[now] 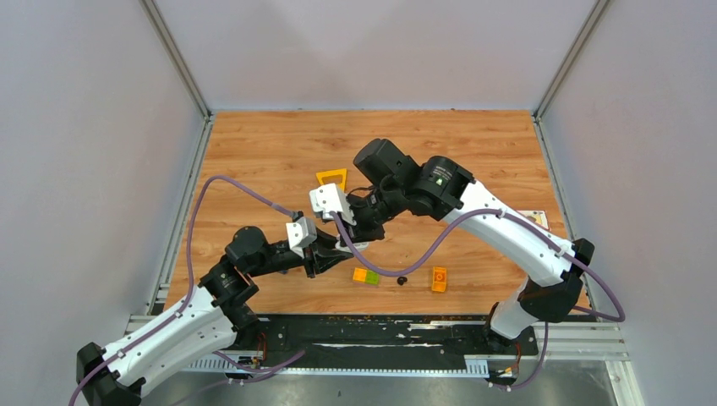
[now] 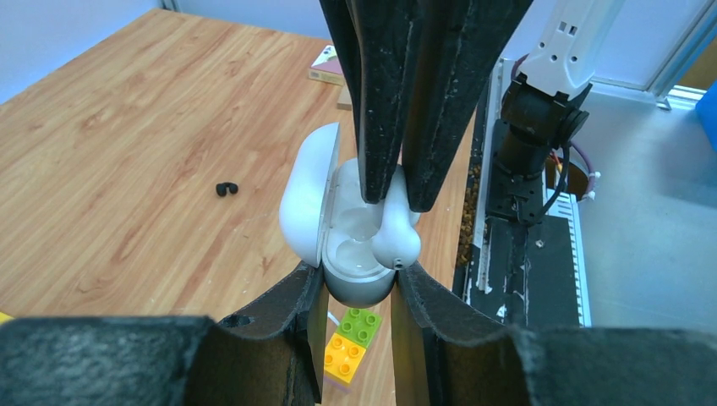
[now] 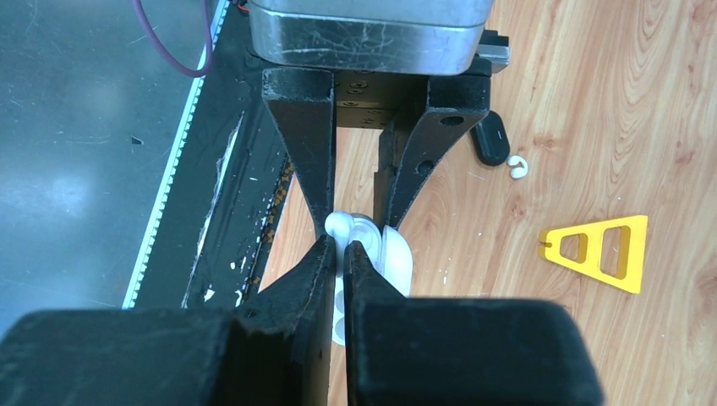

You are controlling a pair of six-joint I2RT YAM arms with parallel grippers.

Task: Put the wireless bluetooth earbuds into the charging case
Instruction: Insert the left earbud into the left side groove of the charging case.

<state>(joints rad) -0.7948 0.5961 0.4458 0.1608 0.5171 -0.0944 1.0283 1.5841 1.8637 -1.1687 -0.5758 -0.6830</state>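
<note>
Your left end effector (image 2: 359, 283) clamps the smooth white charging case (image 2: 302, 211) by its rounded base, lid hinged open. Your right end effector (image 3: 341, 247) pinches a glossy white earbud (image 2: 397, 241) tight, touching the case's open well, above the wood-grain surface (image 2: 127, 169).

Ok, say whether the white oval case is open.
Open: the white oval plastic charging case has its lid swung aside, inside exposed.
</note>
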